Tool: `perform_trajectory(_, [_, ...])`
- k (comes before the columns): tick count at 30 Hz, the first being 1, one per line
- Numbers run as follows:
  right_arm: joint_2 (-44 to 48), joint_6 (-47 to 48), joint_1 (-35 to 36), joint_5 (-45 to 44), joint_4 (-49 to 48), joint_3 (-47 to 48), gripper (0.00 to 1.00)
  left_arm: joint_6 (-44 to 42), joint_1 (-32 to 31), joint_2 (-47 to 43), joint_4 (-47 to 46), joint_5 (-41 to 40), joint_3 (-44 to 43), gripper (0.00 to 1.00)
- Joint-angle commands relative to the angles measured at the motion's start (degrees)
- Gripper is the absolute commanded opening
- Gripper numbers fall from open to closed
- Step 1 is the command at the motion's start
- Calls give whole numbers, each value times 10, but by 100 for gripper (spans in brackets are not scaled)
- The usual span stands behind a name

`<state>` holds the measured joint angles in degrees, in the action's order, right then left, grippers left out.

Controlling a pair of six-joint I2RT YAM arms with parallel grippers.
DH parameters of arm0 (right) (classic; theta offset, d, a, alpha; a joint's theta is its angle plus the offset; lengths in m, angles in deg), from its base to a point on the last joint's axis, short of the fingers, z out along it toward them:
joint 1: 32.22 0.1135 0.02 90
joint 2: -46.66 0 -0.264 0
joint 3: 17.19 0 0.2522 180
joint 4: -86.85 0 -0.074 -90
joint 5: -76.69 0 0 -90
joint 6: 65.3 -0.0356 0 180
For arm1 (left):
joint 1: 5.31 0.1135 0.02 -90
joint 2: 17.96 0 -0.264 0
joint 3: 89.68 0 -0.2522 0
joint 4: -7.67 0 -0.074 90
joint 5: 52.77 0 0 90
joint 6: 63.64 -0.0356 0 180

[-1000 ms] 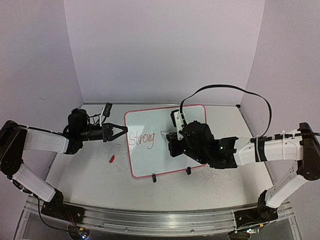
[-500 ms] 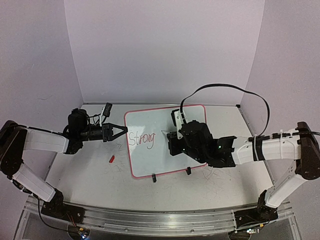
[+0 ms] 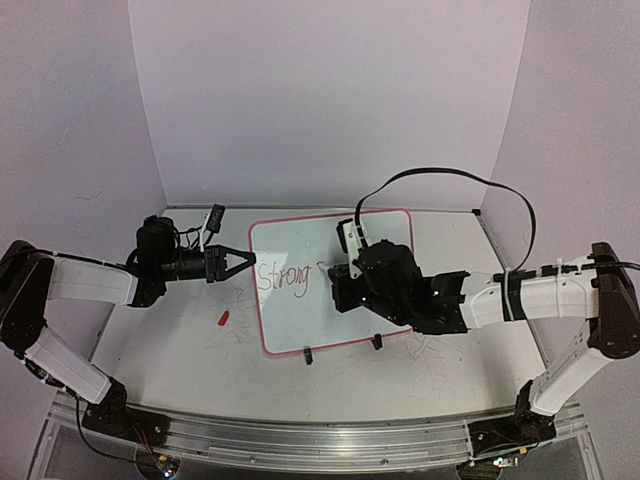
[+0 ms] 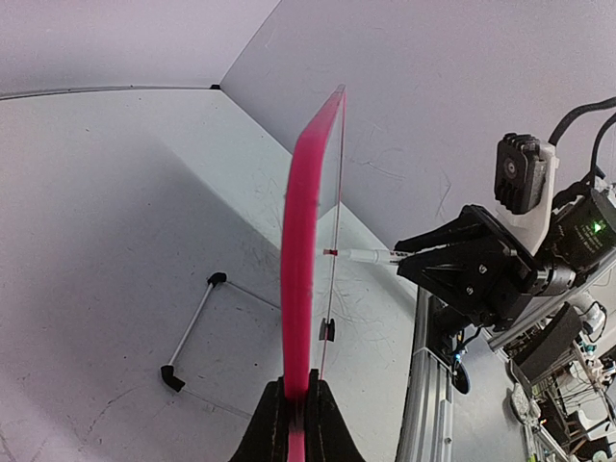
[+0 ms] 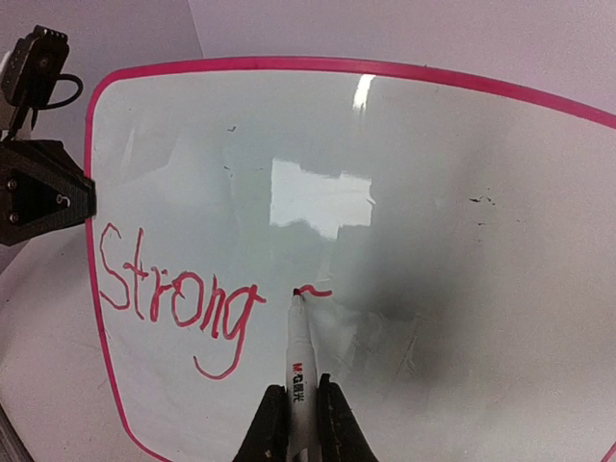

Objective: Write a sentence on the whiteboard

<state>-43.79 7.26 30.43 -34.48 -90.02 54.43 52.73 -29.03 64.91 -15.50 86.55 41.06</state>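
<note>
Right claw (image 5: 300, 402) pinching the marker (image 5: 299, 358), I'm starting word two just right of "Strong" (image 5: 173, 298) (left claw (image 4: 295, 409) is clamping the whiteboard (image 5: 481, 289) rim). I'm judging the next stroke needs steady tip contact.

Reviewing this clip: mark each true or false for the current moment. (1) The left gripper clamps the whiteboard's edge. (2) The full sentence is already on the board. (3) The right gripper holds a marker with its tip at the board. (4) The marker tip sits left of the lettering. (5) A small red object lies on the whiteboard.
1. True: the left gripper is shut on the whiteboard rim.
2. False: only Strong and a short stroke are written.
3. True: the right gripper grips the marker, its tip at the board.
4. False: the tip is right of Strong, at the short stroke.
5. False: the small red object lies on the tabletop, left of the board.
</note>
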Motion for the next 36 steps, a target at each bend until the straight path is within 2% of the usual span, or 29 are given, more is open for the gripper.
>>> perform_trajectory(1, [-12, -15, -2, 13, 7, 9, 0, -17, -7, 1, 6, -3, -20, 0])
perform_trajectory(19, [14, -57, -2, -35, 32, -22, 0, -16, -7, -2, 6, -2, -18, 0])
perform_trajectory(36, [-4, -69, 13, -2, 32, -21, 0, -16, -7, -2, 6, -2, -17, 0])
